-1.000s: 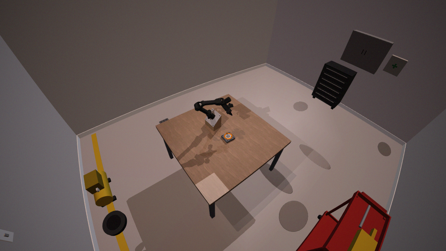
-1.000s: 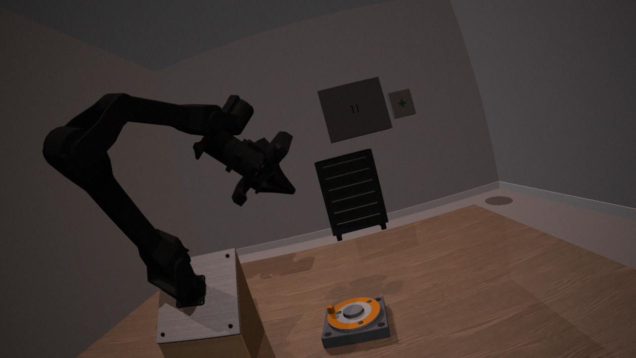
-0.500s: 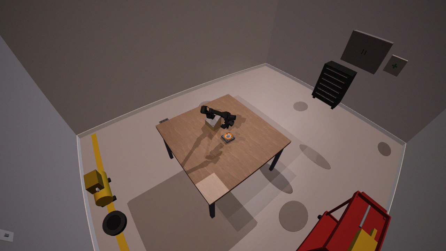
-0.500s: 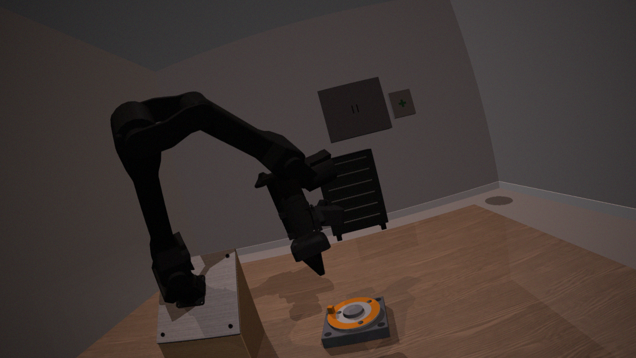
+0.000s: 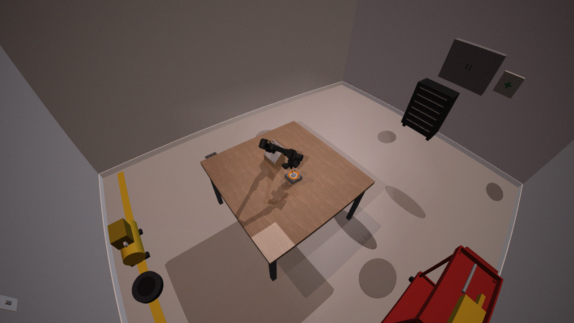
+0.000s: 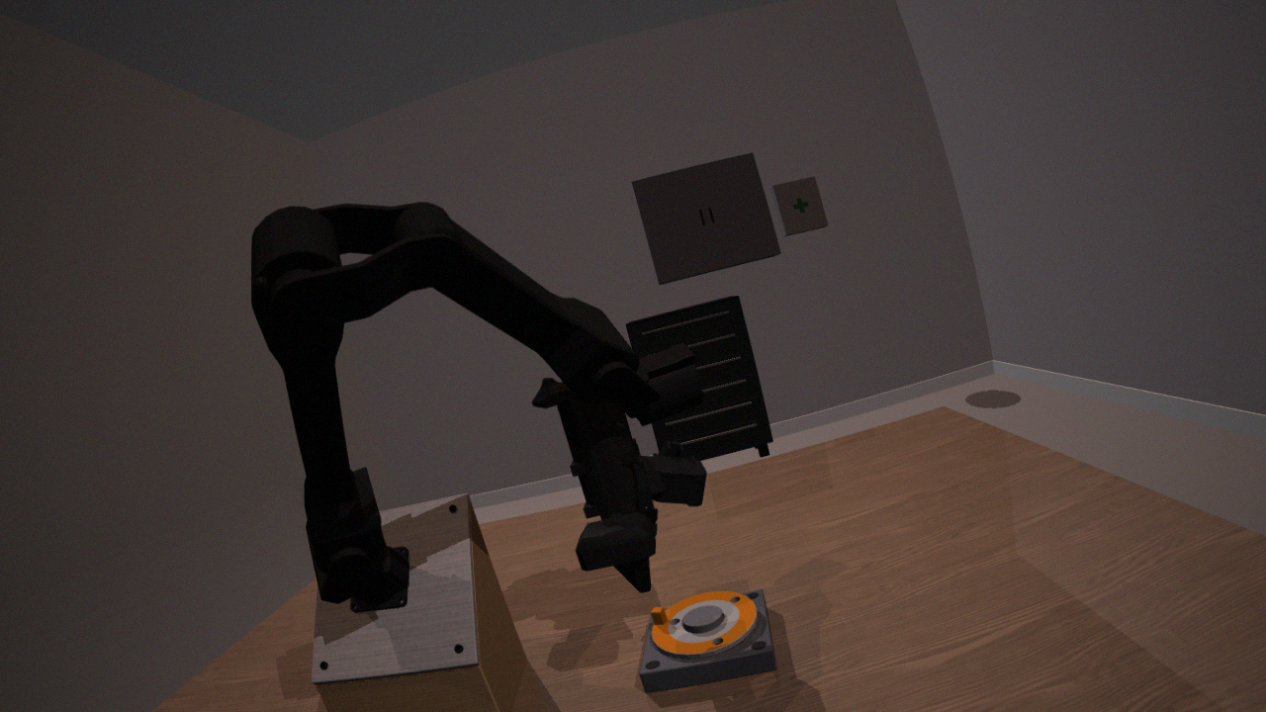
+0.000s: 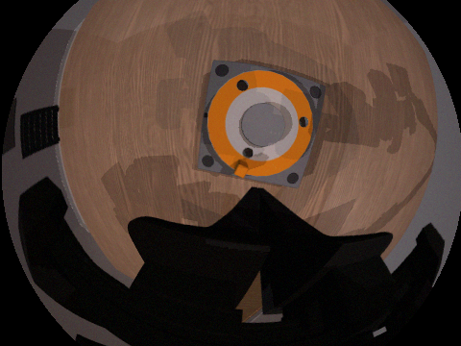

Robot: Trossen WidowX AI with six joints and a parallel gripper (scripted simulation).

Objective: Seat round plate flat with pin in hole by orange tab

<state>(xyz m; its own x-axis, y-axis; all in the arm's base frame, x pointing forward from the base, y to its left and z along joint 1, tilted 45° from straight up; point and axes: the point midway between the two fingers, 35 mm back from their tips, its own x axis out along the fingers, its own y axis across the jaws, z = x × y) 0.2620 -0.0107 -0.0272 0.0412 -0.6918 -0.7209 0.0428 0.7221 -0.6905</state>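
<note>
The round orange and pale plate point(image 5: 298, 175) point(image 6: 748, 614) point(image 7: 218, 115) sits around the grey post point(image 6: 704, 618) point(image 7: 263, 125) on the dark square base point(image 6: 708, 674) point(image 7: 299, 168). Its orange tab point(image 6: 658, 614) point(image 7: 241, 169) is on the side toward my gripper, with a dark hole point(image 7: 248, 152) just inward. Two more holes show in the ring. A thin edge shows under the plate in the exterior view; its tilt is hard to tell. I cannot make out the pin. My gripper point(image 6: 644, 587) point(image 7: 255, 192) is shut and empty, pointing down, above and short of the tab, apart from it.
The arm's mounting block point(image 5: 274, 159) point(image 6: 424, 619) stands on the wooden table point(image 5: 321, 192) point(image 6: 929, 567) behind the base. A pale square point(image 5: 272, 241) lies at the table's near corner. The cabinet and red cart are off the table.
</note>
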